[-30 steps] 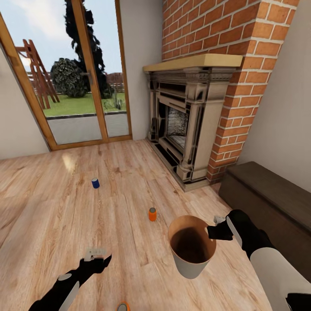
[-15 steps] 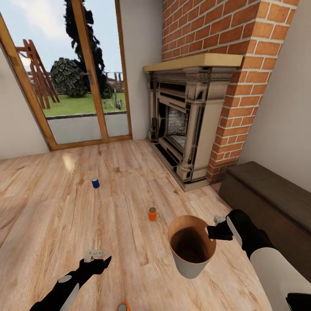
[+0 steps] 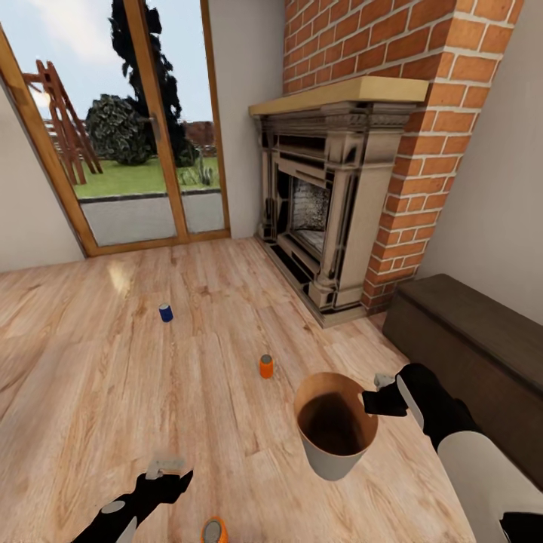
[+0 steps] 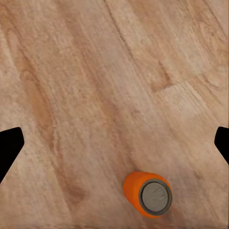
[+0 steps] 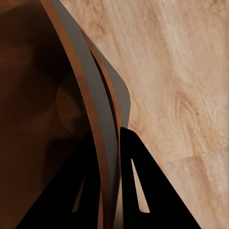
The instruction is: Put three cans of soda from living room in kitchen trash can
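Note:
On the living room's plank floor stand three cans of soda: a dark blue can (image 3: 166,312) far left, an orange can (image 3: 265,366) in the middle, and a second orange can (image 3: 214,531) at the view's bottom edge. That nearest orange can (image 4: 148,194) lies just below my open left gripper (image 4: 114,143), whose fingertips (image 4: 8,148) stand wide apart over the floor. My left gripper (image 3: 166,463) hovers a little left of it. My right gripper (image 3: 375,400) is shut on the rim of the tash can (image 3: 334,441), held above the floor. Its fingers (image 5: 138,181) pinch the wall of the tash can (image 5: 102,119).
An ornate cream fireplace (image 3: 317,219) with a red brick chimney (image 3: 422,151) stands ahead on the right. A dark low bench (image 3: 467,339) runs along the right wall. Wood-framed glass doors (image 3: 136,151) are at the back left.
The head view has shifted slightly, so the floor things sit a bit higher in the picture. My left gripper has dropped lower, nearer the closest orange can. The right gripper still holds the bin.

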{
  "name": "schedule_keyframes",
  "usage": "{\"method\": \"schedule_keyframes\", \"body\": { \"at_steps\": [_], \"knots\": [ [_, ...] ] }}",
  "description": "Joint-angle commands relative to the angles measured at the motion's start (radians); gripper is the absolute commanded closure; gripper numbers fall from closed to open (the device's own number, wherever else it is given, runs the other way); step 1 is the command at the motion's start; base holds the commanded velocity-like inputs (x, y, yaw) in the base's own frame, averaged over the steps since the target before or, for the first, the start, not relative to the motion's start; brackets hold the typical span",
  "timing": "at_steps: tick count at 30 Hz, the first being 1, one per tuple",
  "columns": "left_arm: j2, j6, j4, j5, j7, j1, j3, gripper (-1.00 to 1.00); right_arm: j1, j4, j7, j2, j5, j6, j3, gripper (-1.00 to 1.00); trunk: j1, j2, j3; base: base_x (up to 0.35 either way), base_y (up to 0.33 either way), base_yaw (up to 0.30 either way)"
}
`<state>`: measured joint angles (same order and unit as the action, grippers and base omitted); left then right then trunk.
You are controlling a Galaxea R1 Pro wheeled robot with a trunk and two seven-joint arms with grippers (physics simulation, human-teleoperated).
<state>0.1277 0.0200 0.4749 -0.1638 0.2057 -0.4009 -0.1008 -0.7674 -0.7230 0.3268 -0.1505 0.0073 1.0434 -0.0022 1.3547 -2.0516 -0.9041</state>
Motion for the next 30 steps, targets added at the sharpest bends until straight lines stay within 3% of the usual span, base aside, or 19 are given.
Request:
{"method": "schedule_keyframes", "body": {
  "at_steps": [1,24,30],
  "knots": [
    [-0.001,0.005,-0.01,0.0,-0.002,0.0,-0.002,-1.0,0.0,-0.007,0.006,0.0,-0.031,0.004,-0.001,1.0,0.004,-0.007,-0.005,0.0,0.0,0.0],
    [-0.034,0.028,-0.052,0.001,-0.008,-0.001,-0.017,-1.0,0.002,-0.039,0.006,0.001,-0.03,0.004,0.005,1.0,0.092,-0.168,-0.113,0.0,0.0,0.0],
    [-0.051,0.043,-0.052,-0.001,-0.015,-0.001,-0.085,-1.0,0.002,-0.039,0.006,0.002,-0.03,0.004,0.007,1.0,0.115,-0.21,-0.139,0.0,0.0,0.0]
  ]
}}
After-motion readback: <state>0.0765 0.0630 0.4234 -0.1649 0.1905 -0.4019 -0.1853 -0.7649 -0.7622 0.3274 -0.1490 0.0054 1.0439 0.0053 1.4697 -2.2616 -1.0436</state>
